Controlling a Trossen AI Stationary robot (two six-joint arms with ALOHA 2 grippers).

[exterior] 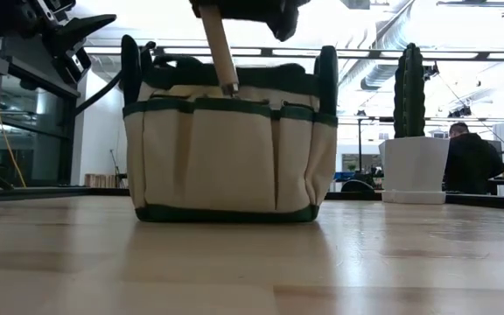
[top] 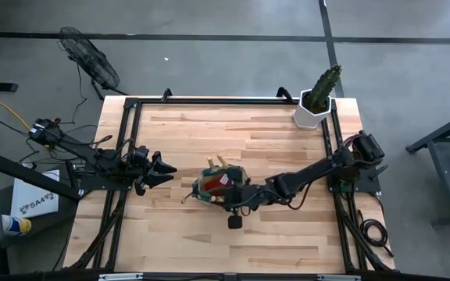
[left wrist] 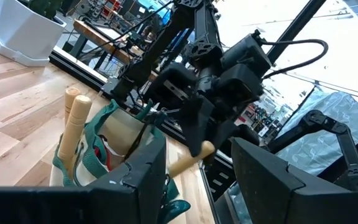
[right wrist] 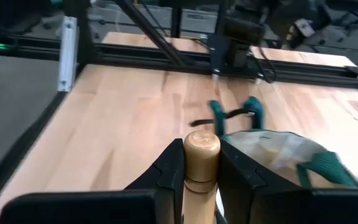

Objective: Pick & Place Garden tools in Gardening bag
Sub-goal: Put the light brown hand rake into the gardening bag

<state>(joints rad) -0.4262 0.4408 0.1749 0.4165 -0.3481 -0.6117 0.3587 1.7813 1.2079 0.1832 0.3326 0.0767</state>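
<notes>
Gripping a wooden handle [right wrist: 201, 163] between both fingers, the right tool [right wrist: 201, 177] sits directly above the gardening bag [exterior: 224, 144], approx. mid-table [top: 287, 140]; the right wrist view shows the fingers clamped on either side of the handle's rounded end. Low view: the handle slants down from the tool and its lower end meets the bag's top rim, w/ the metal part hidden from that angle. Bag stands upright on the table, tan fabric w/ dark green trim and green handles [exterior: 326, 74] rising at both ends. Left wrist view shows two more wooden handles [left wrist: 73, 121] sticking up side by side out of the bag, plus a red item [top: 213, 182] visible inside from the high view; exact tool types cannot be told. Left tool [left wrist: 197, 180] waits w/ fingers apart and nothing between them, beside the bag on the table's left side, clear of the fabric. White hexagonal pot w/ green cactus [top: 319, 95] stands at the far right corner of the table, well apart from the bag. A person [exterior: 471, 162] sits in the room beyond the table
</notes>
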